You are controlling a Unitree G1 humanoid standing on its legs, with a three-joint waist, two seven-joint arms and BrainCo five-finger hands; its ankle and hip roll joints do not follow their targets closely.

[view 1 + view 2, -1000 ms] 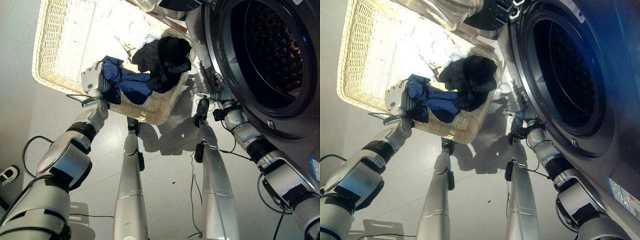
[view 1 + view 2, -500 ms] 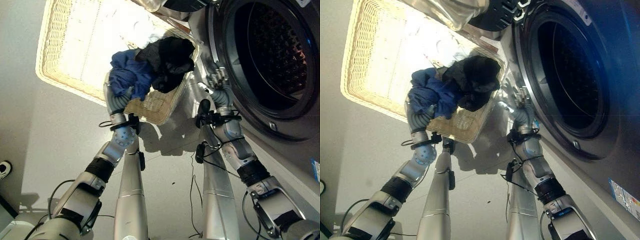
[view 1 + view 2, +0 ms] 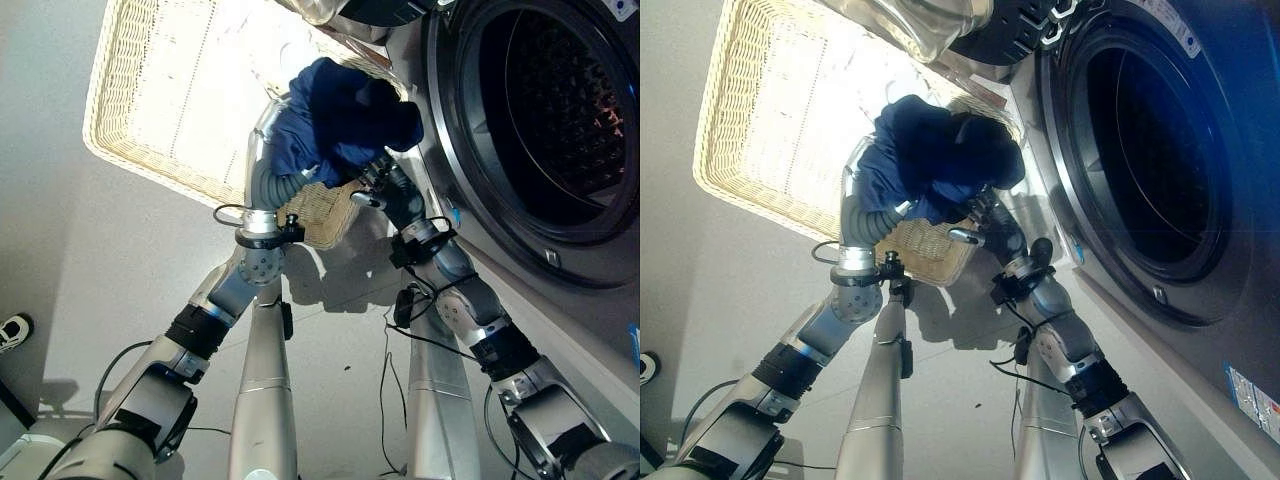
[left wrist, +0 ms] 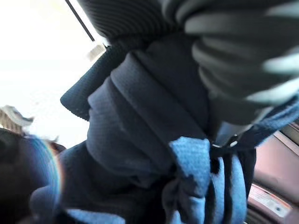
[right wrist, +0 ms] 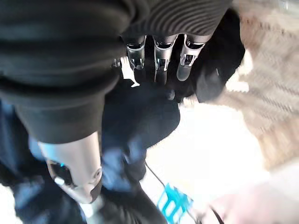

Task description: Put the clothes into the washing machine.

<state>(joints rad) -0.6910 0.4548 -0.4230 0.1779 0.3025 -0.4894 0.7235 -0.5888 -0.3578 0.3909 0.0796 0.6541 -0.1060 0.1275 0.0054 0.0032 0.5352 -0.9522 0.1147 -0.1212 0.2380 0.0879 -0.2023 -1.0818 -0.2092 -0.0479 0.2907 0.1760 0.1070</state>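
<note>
A dark blue garment (image 3: 335,120) hangs bunched above the near corner of the wicker basket (image 3: 150,110). My left hand (image 4: 224,51) is shut on it, and the cloth drapes over the hand. My right hand (image 3: 385,185) has come in from the washing machine side. Its straight fingers (image 5: 159,53) touch the underside of the bundle, and the thumb (image 5: 74,172) stands apart. A black garment (image 5: 217,70) lies right behind the blue one at the basket's corner. To the right, the washing machine's drum (image 3: 565,110) stands open and dark.
The basket's far part holds pale laundry in strong light (image 3: 230,60). The machine's round door rim (image 3: 470,215) is close beside my right forearm. Its swung-open door (image 3: 930,20) hangs over the basket's far end. A shoe (image 3: 12,332) shows at the lower left on grey floor.
My left hand has raised the blue garment off the basket's rim and carried it right, towards the machine. My right hand has left the door rim and reached left under the bundle.
</note>
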